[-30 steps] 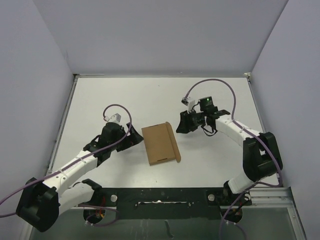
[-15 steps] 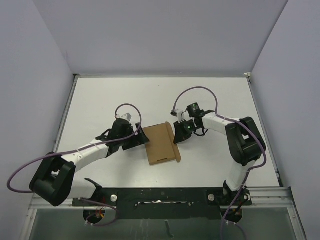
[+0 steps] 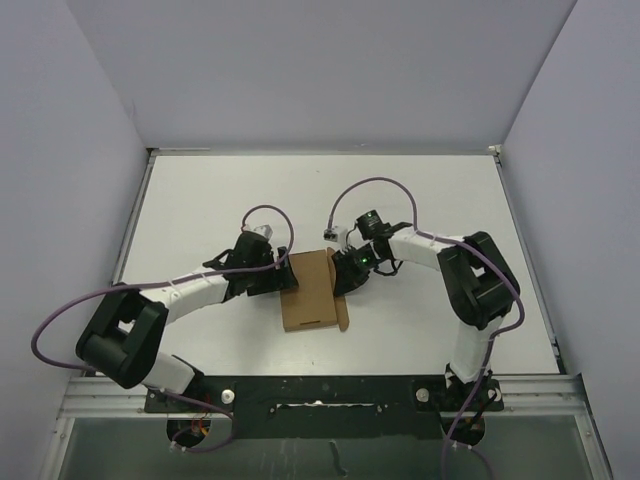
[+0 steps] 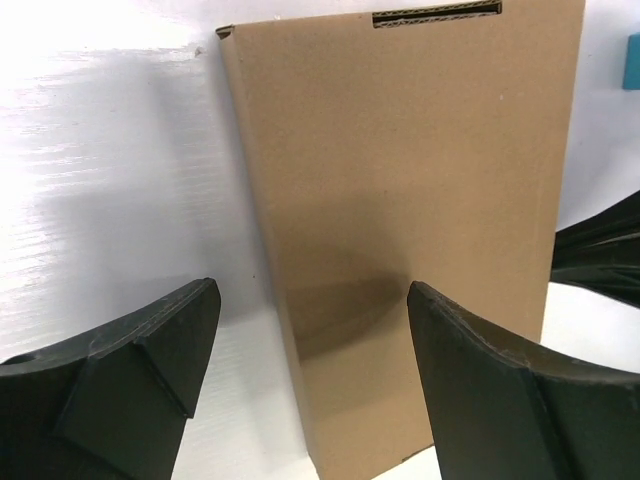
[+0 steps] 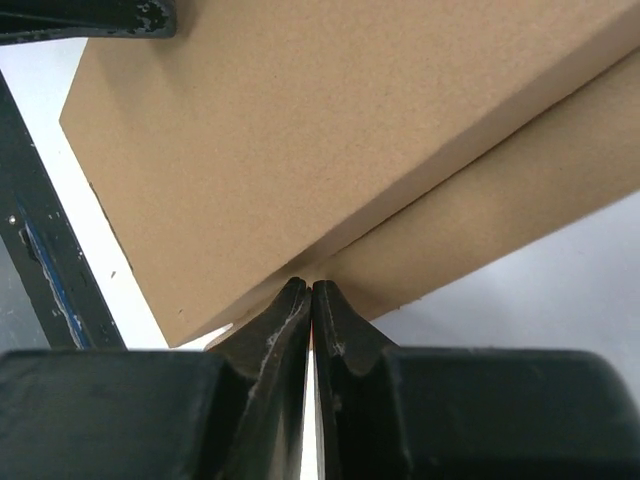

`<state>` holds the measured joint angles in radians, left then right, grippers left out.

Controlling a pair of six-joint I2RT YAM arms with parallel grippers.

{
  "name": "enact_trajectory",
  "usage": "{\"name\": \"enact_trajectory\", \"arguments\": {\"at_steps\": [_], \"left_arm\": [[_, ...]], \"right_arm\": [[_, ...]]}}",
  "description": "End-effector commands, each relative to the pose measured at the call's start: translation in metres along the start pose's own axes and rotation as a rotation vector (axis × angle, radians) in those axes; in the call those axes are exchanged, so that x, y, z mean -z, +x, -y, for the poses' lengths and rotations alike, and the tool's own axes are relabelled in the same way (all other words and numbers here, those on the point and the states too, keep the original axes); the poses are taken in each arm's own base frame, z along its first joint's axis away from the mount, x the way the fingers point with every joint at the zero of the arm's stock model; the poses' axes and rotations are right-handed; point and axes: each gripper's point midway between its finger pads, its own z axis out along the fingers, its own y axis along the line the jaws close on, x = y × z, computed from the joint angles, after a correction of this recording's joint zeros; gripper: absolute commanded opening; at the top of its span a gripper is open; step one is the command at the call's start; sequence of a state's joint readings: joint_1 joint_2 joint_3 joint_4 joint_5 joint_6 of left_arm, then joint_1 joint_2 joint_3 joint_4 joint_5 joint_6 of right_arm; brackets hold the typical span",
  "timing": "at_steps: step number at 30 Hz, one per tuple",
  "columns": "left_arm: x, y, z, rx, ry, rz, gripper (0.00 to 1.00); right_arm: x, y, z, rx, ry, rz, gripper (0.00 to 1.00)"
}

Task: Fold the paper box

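Observation:
The paper box [image 3: 308,291] is a slim brown cardboard rectangle lying flat mid-table, with a narrow flap [image 3: 341,305] along its right side. My left gripper [image 3: 284,276] is open at the box's left edge. In the left wrist view [image 4: 312,292] the jaws straddle that edge of the box [image 4: 400,180], and a slit [image 4: 436,13] shows at the box's far end. My right gripper [image 3: 344,271] is shut at the box's right side. In the right wrist view [image 5: 311,286] its tips press into the crease between the box body [image 5: 300,130] and the flap [image 5: 500,220].
A small blue object [image 4: 632,60] shows at the right edge of the left wrist view. Grey walls enclose the white table [image 3: 200,200] on three sides. A black rail [image 3: 330,392] runs along the near edge.
Both arms have swung inward to the box, left from the left and right from the right. The box has shifted slightly left and towards the near edge.

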<state>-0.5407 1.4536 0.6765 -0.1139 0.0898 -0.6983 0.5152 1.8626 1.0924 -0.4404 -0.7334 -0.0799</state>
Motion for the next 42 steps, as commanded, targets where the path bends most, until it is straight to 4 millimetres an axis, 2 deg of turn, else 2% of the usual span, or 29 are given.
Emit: {"name": "enact_trajectory", "arguments": {"at_steps": [1,4,7,9,11,13,17,21,24,26,29,32,36,42], "left_arm": [[0.0,-0.018,0.002,-0.074,-0.019,0.029,0.75],[0.005,-0.026,0.002,-0.092,-0.02,0.045,0.76],[0.016,-0.035,0.005,-0.096,-0.006,0.081,0.77],[0.025,-0.041,0.009,-0.095,0.011,0.112,0.78],[0.035,-0.044,0.014,-0.091,0.039,0.144,0.79],[0.045,-0.046,0.018,-0.083,0.078,0.18,0.79],[0.059,-0.04,0.022,-0.049,0.151,0.228,0.79],[0.063,-0.027,0.02,0.005,0.191,0.23,0.8],[0.06,-0.016,0.018,0.039,0.218,0.209,0.8],[0.058,-0.011,0.017,0.056,0.229,0.201,0.8],[0.054,-0.007,0.015,0.071,0.239,0.196,0.8],[0.053,-0.008,0.017,0.081,0.252,0.194,0.8],[0.049,-0.006,0.017,0.105,0.264,0.194,0.8],[0.046,-0.003,0.015,0.134,0.268,0.184,0.8]], "right_arm": [[0.022,-0.024,0.003,0.102,0.043,0.055,0.08],[0.045,-0.031,0.006,0.221,0.1,0.083,0.1],[0.064,-0.033,-0.011,0.381,0.068,0.142,0.14],[0.07,-0.031,-0.029,0.537,0.038,0.179,0.24],[0.074,-0.022,-0.044,0.728,0.026,0.212,0.39],[0.072,-0.006,-0.054,0.931,-0.012,0.231,0.51],[0.061,0.033,-0.073,1.266,-0.134,0.269,0.66],[0.05,0.039,-0.069,1.296,-0.139,0.222,0.7],[0.044,0.032,-0.055,1.234,-0.081,0.176,0.68],[0.048,0.015,-0.05,1.054,-0.051,0.196,0.67],[0.062,-0.02,-0.06,0.712,-0.138,0.3,0.59],[0.061,-0.037,-0.056,0.402,-0.172,0.328,0.6],[0.045,-0.041,-0.044,0.152,-0.194,0.297,0.68],[0.023,-0.038,-0.021,-0.104,-0.152,0.225,0.7]]}}
